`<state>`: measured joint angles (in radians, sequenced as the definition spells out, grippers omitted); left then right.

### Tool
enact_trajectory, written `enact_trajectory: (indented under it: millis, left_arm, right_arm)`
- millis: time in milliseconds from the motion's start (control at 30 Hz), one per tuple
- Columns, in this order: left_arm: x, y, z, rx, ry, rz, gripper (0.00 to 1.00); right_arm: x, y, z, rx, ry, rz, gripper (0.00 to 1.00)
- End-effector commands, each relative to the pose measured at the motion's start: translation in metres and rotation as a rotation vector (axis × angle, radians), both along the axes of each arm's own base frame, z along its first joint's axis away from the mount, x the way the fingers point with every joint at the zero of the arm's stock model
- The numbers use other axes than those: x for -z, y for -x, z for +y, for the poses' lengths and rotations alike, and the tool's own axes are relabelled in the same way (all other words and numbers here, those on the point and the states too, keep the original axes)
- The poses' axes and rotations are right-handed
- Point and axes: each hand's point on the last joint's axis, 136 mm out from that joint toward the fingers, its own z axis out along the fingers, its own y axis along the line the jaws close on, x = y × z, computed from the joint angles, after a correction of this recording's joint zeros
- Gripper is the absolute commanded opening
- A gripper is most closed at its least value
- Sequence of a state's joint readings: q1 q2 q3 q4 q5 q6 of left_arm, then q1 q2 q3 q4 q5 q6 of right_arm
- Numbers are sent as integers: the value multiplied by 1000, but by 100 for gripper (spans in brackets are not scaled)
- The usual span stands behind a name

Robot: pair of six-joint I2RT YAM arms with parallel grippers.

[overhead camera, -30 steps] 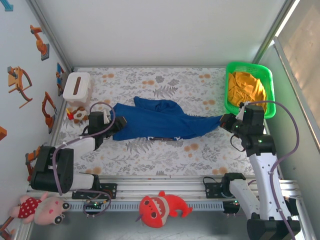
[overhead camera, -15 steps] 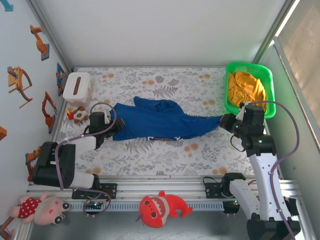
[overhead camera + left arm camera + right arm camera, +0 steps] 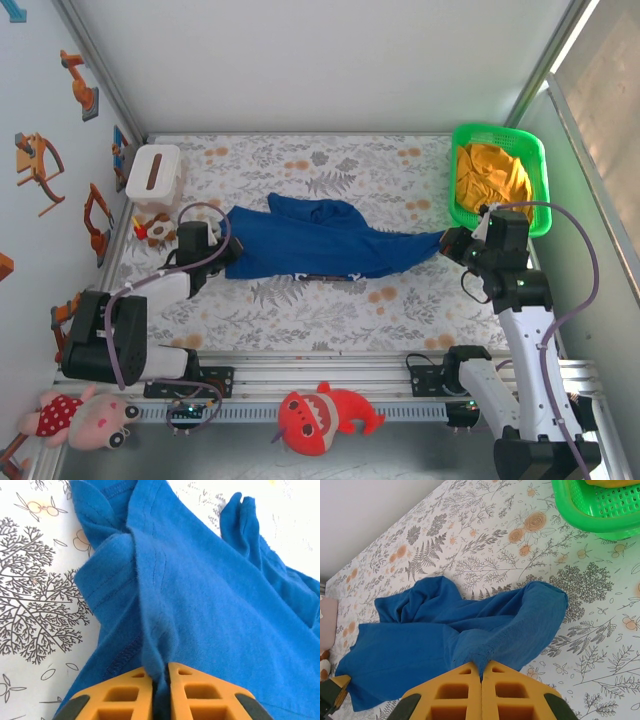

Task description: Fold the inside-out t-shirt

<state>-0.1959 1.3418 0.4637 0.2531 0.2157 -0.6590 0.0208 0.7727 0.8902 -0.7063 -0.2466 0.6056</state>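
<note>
The inside-out t-shirt (image 3: 320, 240) is royal blue and lies stretched and bunched across the middle of the floral table. My left gripper (image 3: 213, 243) is at its left end, and in the left wrist view the gripper (image 3: 161, 672) is shut with a ridge of the t-shirt (image 3: 210, 605) pinched between its orange fingers. My right gripper (image 3: 452, 243) is at the shirt's right end; in the right wrist view the gripper (image 3: 481, 669) is shut on a hemmed fold of the t-shirt (image 3: 450, 640).
A green basket (image 3: 538, 175) with an orange-yellow garment (image 3: 490, 175) stands at the back right. A white tissue box (image 3: 153, 172) and a small toy (image 3: 153, 229) sit at the left edge. Plush toys (image 3: 325, 415) lie in front of the arm bases.
The left gripper has closed on the shirt's left end. The right arm and the shirt have hardly moved.
</note>
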Motion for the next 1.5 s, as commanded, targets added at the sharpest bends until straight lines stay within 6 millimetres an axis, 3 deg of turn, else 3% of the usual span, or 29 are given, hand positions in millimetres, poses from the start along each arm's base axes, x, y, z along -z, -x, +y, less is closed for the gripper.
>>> enact_trajectory:
  millis: [0, 133, 233, 333, 400, 567, 700, 833, 1000, 1100, 1200, 1300, 1467]
  left_arm:
    - [-16, -3, 6, -15, -18, -26, 3]
    - [-29, -2, 8, -32, 4, -46, 0]
    - [-55, -6, 10, -50, 25, -81, 0]
    - [-100, -18, 19, -77, 52, -139, 0]
    - [-136, -31, 29, -100, 85, -178, 0]
    - [-255, -72, 51, -120, 198, -341, 0]
    - [-347, -81, 60, -124, 292, -492, 0]
    - [-430, -53, 63, -126, 386, -667, 0]
    - [-490, 5, 69, -157, 411, -845, 0]
    - [-507, 28, 75, -191, 385, -896, 0]
    - [-501, 24, 75, -191, 350, -866, 0]
    - [-463, -3, 80, -215, 319, -751, 0]
    - [-359, -62, 79, -191, 284, -482, 0]
  right_arm:
    - [-14, 0, -2, 8, -4, -32, 0]
    - [-15, 0, -2, 7, -2, -36, 0]
    - [-20, -2, -2, 7, 4, -44, 0]
    - [-39, -13, -5, 9, 34, -73, 0]
    - [-62, -26, -7, 6, 48, -107, 0]
    - [-153, -64, -12, 4, 24, -252, 0]
    - [-234, -74, -15, 2, -41, -389, 0]
    - [-311, -45, -14, -7, -86, -554, 0]
    - [-368, 13, -10, 3, -82, -721, 0]
    - [-383, 33, -8, 5, -81, -769, 0]
    - [-370, 30, -4, -18, -87, -722, 0]
    - [-329, 10, -9, 1, -75, -618, 0]
    - [-256, -34, -18, 28, -83, -473, 0]
